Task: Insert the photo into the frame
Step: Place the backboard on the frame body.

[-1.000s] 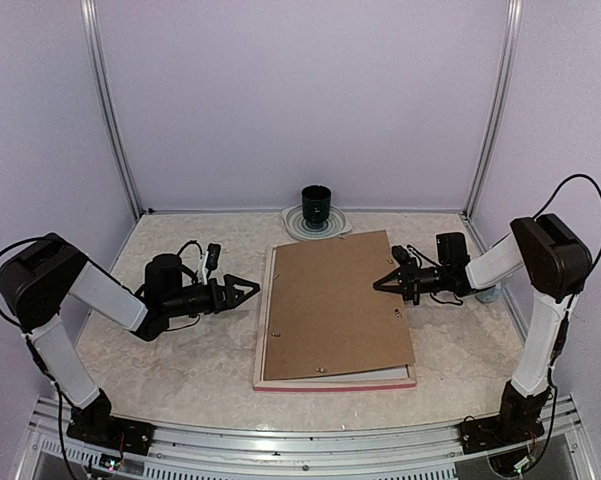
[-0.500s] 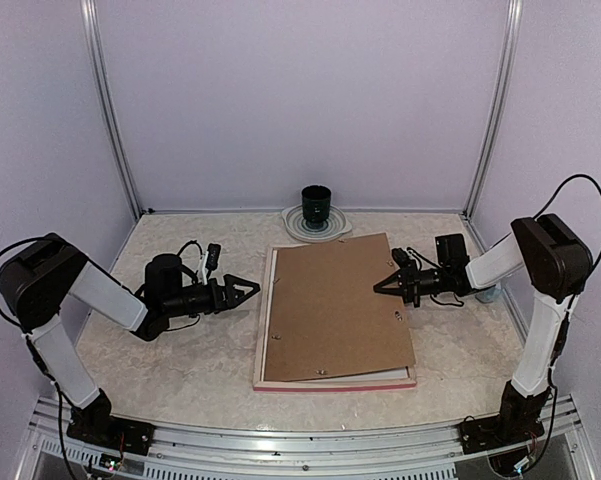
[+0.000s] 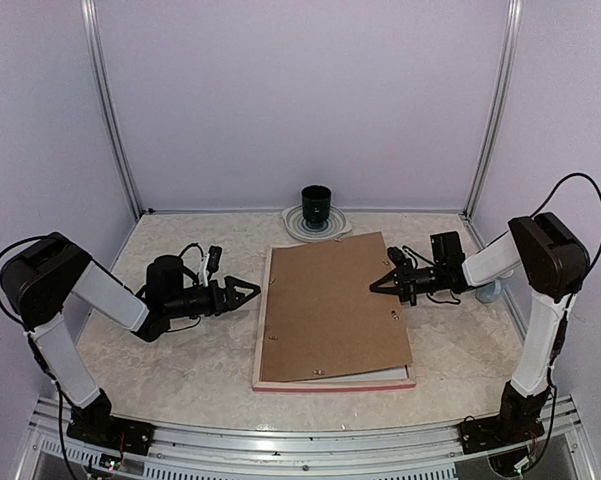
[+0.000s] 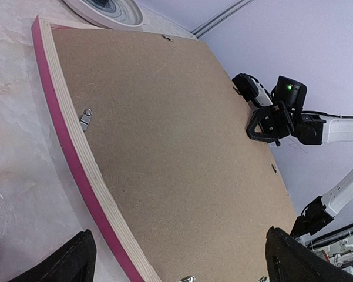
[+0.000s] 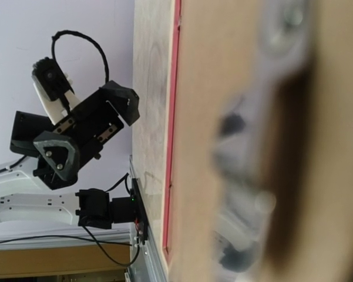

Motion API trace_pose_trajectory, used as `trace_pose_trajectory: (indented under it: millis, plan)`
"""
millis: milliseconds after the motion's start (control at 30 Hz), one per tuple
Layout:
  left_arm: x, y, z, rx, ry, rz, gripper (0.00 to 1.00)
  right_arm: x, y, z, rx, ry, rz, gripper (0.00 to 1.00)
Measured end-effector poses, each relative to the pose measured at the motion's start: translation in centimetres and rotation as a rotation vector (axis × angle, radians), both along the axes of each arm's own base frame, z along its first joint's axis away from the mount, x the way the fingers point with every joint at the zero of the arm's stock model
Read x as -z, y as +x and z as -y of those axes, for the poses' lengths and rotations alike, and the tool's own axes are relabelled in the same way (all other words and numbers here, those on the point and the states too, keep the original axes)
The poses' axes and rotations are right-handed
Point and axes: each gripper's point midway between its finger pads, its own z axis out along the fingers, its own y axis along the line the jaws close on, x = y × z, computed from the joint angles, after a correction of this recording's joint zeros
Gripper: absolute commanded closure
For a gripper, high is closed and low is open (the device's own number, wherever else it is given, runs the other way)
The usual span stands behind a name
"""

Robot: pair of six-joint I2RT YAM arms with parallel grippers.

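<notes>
Frame (image 4: 76, 155) lies face down on the surface, with the brown backing board (image 3: 330, 305) lying askew on it. Photo is not visible and is probably beneath the board; seating the board and fastening are left. Left jaws are wide open and empty. Right jaws are closed on the board's right edge.

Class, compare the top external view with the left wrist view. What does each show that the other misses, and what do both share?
Only the top external view shows the dark cup, both whole arms, and the left gripper, fingers open, apart from the left edge of the frame. Only the left wrist view shows clearly the frame's edge, pink below pale wood, and a metal clip on it. Both show the brown backing board, the plate behind it, and the right gripper, fingers shut, over its right side. Neither shows the photo.
</notes>
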Motion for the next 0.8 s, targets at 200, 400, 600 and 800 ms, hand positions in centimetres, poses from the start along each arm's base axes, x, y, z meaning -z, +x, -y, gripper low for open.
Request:
trace_pose_trajectory:
  millis: [200, 400, 600, 800]
  plan:
    - [0.5, -0.1, 0.1, 0.006, 0.002, -0.014, 0.01, 0.2, -0.1, -0.4, -0.010, -0.001, -0.001, 0.99]
    - [0.7, -0.2, 0.1, 0.010, 0.001, -0.021, 0.01, 0.5, 0.0, -0.5, -0.013, -0.006, 0.006, 0.87]
    - [0.5, -0.2, 0.2, 0.013, -0.003, -0.021, 0.01, 0.8, 0.0, -0.5, -0.009, -0.030, -0.006, 0.72]
    - [0.5, -0.1, 0.3, 0.015, -0.005, -0.020, 0.01, 1.3, 0.3, -0.4, -0.003, -0.072, -0.012, 0.60]
